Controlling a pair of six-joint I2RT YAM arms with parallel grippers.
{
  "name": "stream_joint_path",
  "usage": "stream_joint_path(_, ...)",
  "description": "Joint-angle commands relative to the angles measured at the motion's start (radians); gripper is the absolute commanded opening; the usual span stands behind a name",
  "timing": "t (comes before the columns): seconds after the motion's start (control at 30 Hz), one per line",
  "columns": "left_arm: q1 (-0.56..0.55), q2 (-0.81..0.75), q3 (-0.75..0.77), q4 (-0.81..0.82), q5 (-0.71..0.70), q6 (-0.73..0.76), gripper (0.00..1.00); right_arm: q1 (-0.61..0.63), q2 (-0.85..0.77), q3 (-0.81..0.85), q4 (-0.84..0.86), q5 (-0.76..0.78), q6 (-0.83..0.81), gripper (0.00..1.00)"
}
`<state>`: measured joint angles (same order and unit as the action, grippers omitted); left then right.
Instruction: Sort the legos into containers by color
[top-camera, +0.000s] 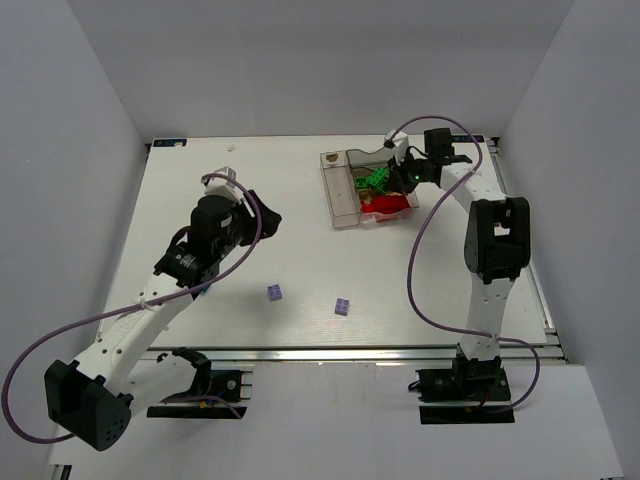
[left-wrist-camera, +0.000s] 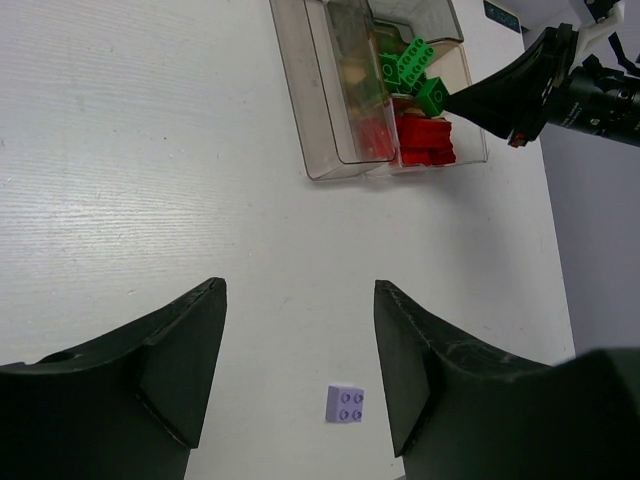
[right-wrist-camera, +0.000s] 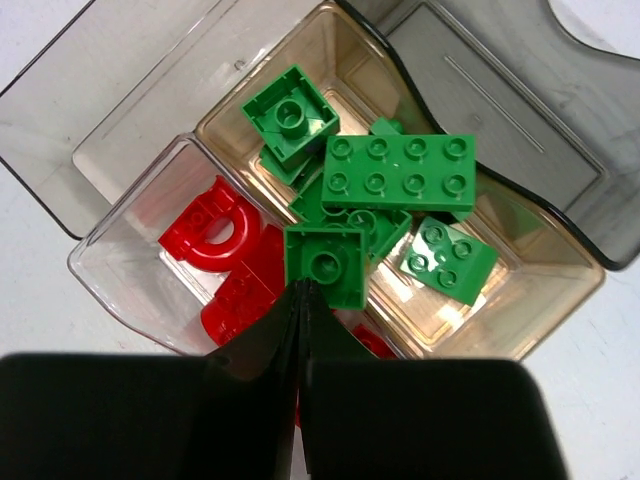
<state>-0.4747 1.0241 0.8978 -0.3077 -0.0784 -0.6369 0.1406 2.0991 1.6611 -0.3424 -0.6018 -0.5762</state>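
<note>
Hovering over the containers (top-camera: 338, 203), which sit toward the far right corner of the table (top-camera: 230, 170): right gripper (right-wrist-camera: 302, 292), clenched, fingers pressed flat together with nothing between them. Its tip lines up with the edge of a square green brick (right-wrist-camera: 325, 264), right by the wall dividing two compartments; whether it actually touches cannot be told.

Green legos (right-wrist-camera: 398, 172) are piled in one short compartment, several stacked and tilted. Red legos (right-wrist-camera: 215, 228) are in the compartment beside it. The long narrow compartment runs along the side of the block facing the table's left edge.

Left gripper (left-wrist-camera: 300, 300): released, fingers spread wide, holding nothing, above the table left of centre.

Two lilac legos (top-camera: 275, 292) lie loose toward the near edge, about midway along it, apart from each other and well apart from the containers. One lilac brick (left-wrist-camera: 345, 404), studs up, shows in the left wrist view just below the gap between the fingers, touching neither.
</note>
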Motion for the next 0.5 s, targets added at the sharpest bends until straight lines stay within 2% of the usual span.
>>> stream_joint_path(0.0,-0.001,-0.039,-0.014,-0.022,-0.026,-0.014,0.7,0.014,0.01,0.048,-0.013,0.0,-0.025,0.0)
stream_joint_path(0.47,-0.001,-0.061,-0.014,-0.048,-0.049,-0.026,0.71,0.022,0.065,0.095,0.032,0.117,0.015,0.0)
